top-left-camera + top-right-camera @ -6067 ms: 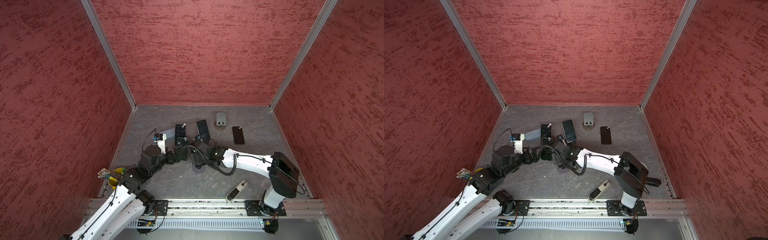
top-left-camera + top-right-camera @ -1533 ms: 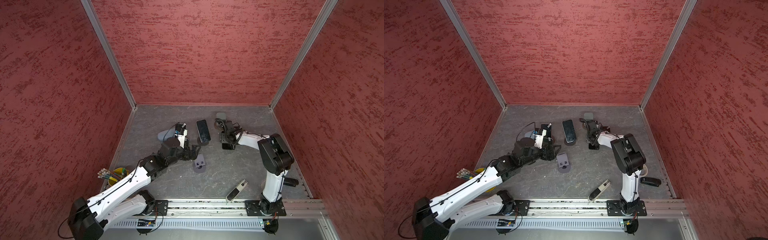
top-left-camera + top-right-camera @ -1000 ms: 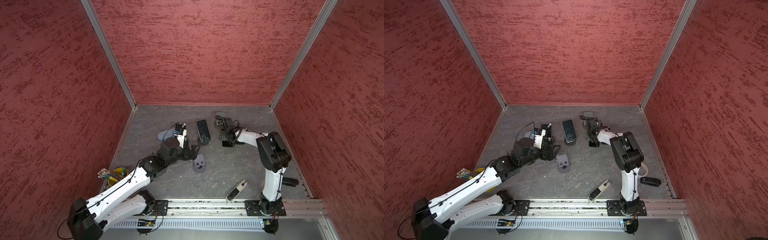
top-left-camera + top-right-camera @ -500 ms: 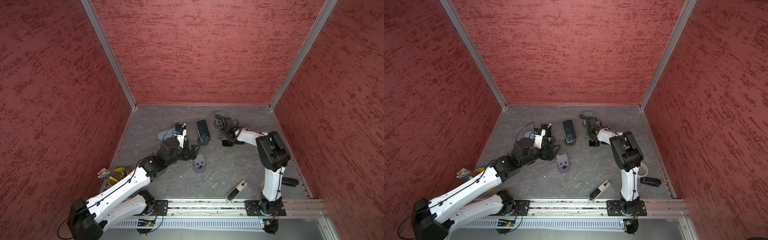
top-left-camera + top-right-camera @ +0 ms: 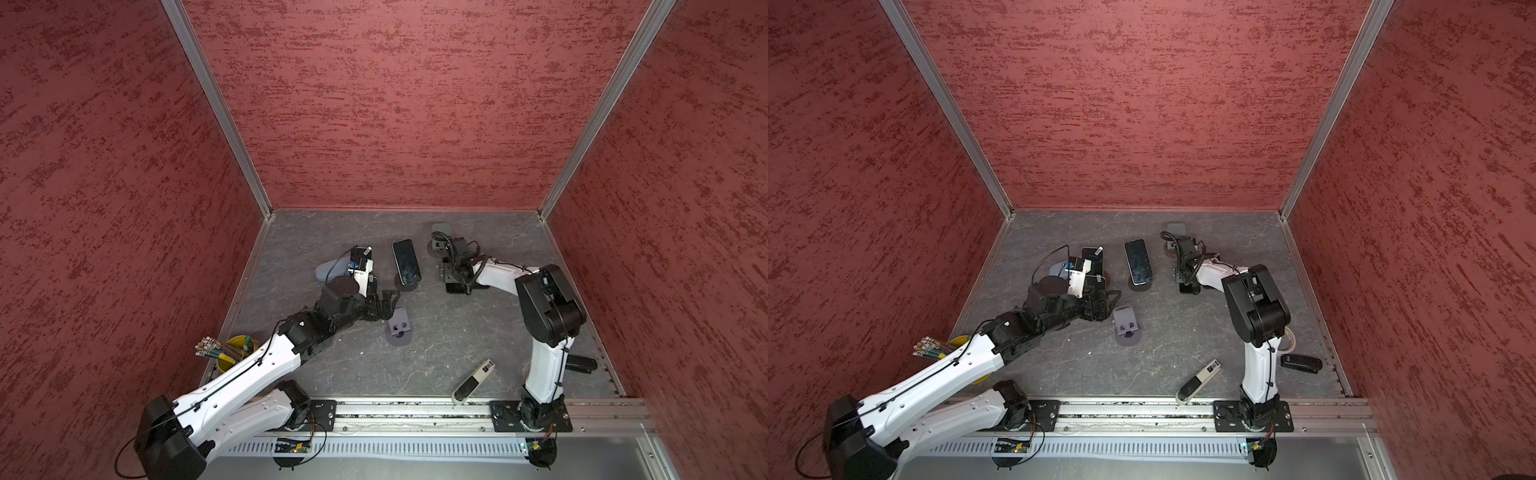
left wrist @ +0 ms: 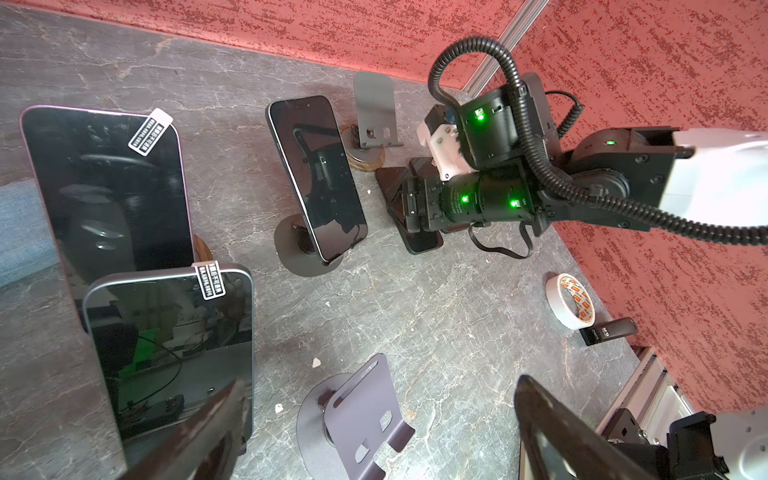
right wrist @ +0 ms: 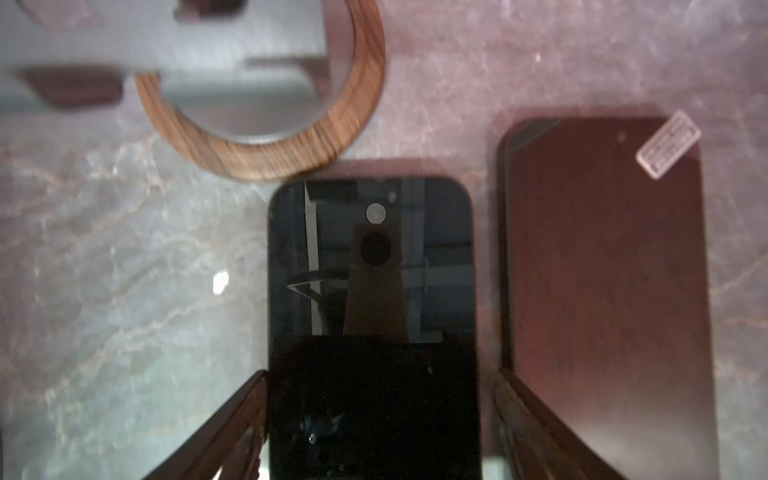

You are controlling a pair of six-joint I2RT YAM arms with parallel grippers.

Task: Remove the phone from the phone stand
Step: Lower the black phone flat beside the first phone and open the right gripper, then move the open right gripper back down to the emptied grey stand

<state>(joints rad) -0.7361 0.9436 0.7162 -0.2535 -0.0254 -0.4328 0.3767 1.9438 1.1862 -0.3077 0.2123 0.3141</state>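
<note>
A black phone (image 5: 406,262) leans on a dark round phone stand (image 5: 405,286) mid-table; the left wrist view shows the phone (image 6: 318,178) and the stand (image 6: 307,257) too. Right of it, my right gripper (image 5: 455,284) hangs low over a second black phone (image 7: 372,270) that lies flat. Its fingers (image 7: 249,399) straddle that phone, open, with a thin gap on one side. My left gripper (image 5: 388,307) is wide open over an empty grey stand (image 6: 357,424). Two more phones (image 6: 104,195) (image 6: 170,353) sit by the left arm.
An empty stand on a wooden ring base (image 7: 266,137) is just beyond the flat phone, and a dark reddish phone (image 7: 602,291) lies beside it. A tape roll (image 6: 575,301), a black device (image 5: 579,363), a remote (image 5: 471,382) and a yellow pencil cup (image 5: 232,353) lie nearer the front.
The right gripper's jaws have spread wider around the flat phone, which stays on the table. The left arm has not moved.
</note>
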